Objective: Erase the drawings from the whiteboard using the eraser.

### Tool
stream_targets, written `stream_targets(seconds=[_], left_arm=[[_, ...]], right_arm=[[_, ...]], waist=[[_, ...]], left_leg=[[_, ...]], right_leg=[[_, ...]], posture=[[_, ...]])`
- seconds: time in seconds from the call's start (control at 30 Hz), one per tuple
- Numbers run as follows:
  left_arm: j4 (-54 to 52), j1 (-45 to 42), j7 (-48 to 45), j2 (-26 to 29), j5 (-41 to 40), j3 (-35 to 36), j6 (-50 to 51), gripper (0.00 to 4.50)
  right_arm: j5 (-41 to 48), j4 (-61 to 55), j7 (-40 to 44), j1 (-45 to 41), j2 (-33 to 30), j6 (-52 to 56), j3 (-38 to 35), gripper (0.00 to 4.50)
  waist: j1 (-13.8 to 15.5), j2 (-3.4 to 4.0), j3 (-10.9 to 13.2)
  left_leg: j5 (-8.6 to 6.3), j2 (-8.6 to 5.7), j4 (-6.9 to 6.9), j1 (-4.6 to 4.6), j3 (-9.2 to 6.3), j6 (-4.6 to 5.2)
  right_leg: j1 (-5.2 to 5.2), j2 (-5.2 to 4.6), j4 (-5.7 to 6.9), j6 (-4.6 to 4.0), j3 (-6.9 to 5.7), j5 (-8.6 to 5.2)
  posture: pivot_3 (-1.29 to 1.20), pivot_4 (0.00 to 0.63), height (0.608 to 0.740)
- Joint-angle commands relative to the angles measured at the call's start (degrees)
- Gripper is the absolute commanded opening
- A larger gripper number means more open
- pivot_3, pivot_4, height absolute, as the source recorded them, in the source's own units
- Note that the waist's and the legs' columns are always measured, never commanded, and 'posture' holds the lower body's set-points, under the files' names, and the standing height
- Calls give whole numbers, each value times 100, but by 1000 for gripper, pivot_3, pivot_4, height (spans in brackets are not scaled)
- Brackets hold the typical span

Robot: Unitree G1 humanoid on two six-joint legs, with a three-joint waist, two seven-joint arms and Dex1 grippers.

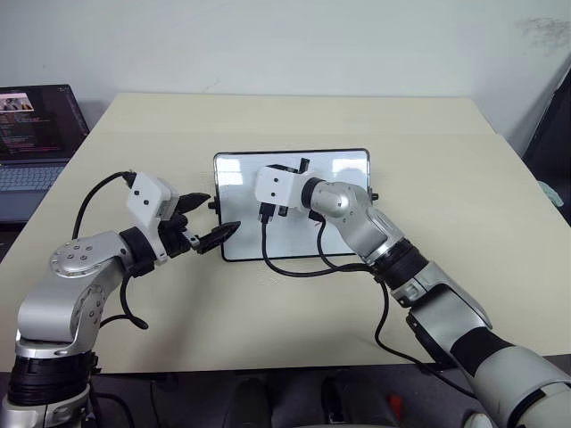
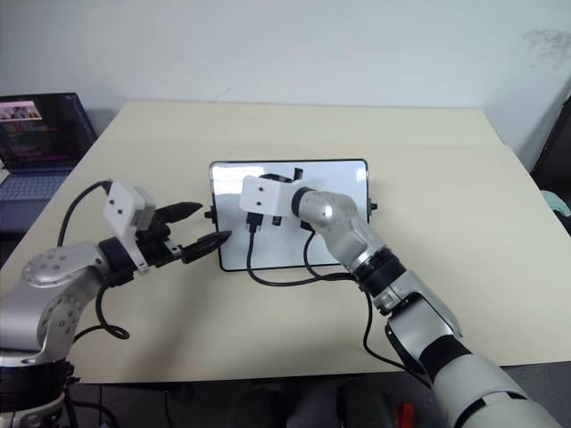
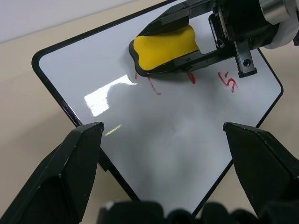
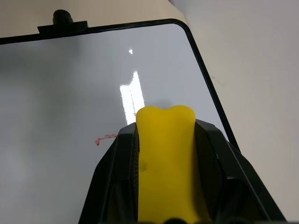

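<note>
The whiteboard (image 1: 343, 169) lies flat in the middle of the table. My right gripper (image 4: 166, 127) is shut on the yellow eraser (image 3: 166, 46), which it holds low over the board's far half, right beside the drawings. Red strokes show next to the eraser (image 3: 152, 86) (image 3: 190, 77), with a 5-like digit (image 3: 229, 81) further along. The eraser hides part of the marks. My left gripper (image 1: 221, 212) is open at the board's left short side, one fingertip on either side of the edge knob; I cannot tell whether it touches.
An open laptop (image 1: 36, 134) sits at the table's far left corner. Black cables (image 1: 294, 267) from my right wrist loop over the board's near edge. Bare beige table (image 1: 446, 178) stretches to the right and behind the board.
</note>
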Motion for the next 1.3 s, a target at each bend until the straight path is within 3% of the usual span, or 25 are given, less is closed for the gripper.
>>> stream_targets(seconds=[0.03,0.23,0.57,1.0,1.3], left_arm=[[-165,-42,19,17,-37,69,-101,4500],[-163,-34,20,14,-29,69,-115,4500],[-178,-7,41,-2,-23,73,-125,4500],[-180,-3,54,-3,-24,69,-142,4500],[-180,8,45,2,-19,69,-155,4500]], right_arm=[[-59,-38,435,230,-145,232,130,1320],[-103,-250,826,420,-208,384,243,1320],[-164,198,-264,-87,-61,19,-85,1320],[-140,-290,1058,487,-343,485,330,1320],[-153,184,-155,-57,-38,-11,-59,1320]], waist=[[0,0,0],[-8,-1,-1],[-1,-1,0],[-7,-2,-2],[4,-2,-1]], left_leg=[[0,0,0,1,0,0],[0,1,0,4,0,0],[1,1,0,5,1,0],[1,2,-1,10,0,0],[3,2,0,11,1,0]], right_leg=[[0,0,0,0,0,0],[0,1,4,0,0,0],[1,2,4,-3,-1,3],[2,4,4,5,0,-1],[4,6,5,17,0,-5]], posture=[[0,150,740],[0,150,740],[0,150,740],[0,150,740],[0,150,740]])
